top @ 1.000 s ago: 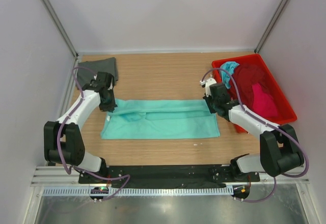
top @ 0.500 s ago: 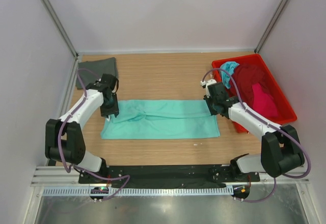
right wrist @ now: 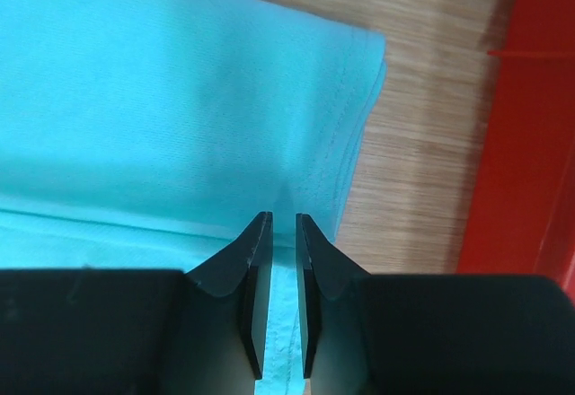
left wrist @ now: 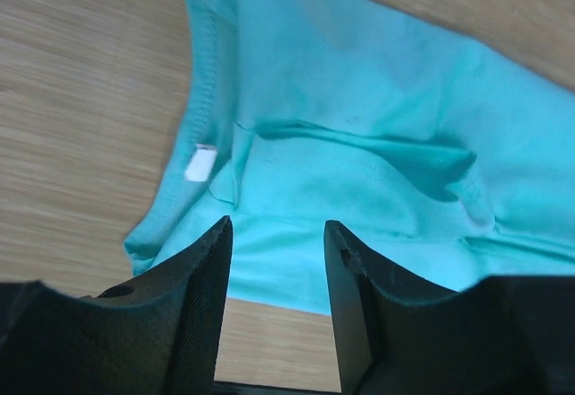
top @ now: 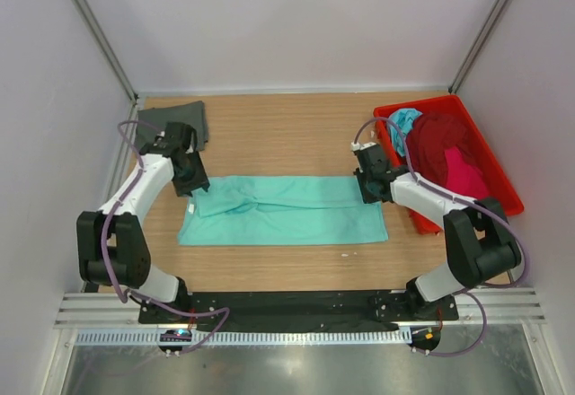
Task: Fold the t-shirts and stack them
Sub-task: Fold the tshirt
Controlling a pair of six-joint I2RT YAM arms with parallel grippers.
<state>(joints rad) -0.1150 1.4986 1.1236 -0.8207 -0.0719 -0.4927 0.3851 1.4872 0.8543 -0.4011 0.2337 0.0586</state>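
Observation:
The mint green t-shirt (top: 287, 211) lies on the wooden table as a long band folded lengthwise. My left gripper (top: 191, 182) is open just above its left end; the left wrist view shows the jaws (left wrist: 274, 229) wide apart over the wrinkled cloth (left wrist: 377, 99) and its white label. My right gripper (top: 368, 186) is at the shirt's far right corner. Its jaws (right wrist: 278, 220) are slightly open, with no cloth between them. A folded dark grey t-shirt (top: 175, 121) lies at the far left.
A red plastic tray (top: 422, 103) stands at the right, close to my right arm, and holds the maroon (top: 445, 135), pink (top: 463, 179) and turquoise (top: 404, 121) shirts. Its wall (right wrist: 530, 126) shows in the right wrist view. Grey walls enclose the table.
My left gripper dipped toward the shirt's left end, then drew back a little with open jaws. My right gripper moved down a little at the shirt's right end, still on the cloth.

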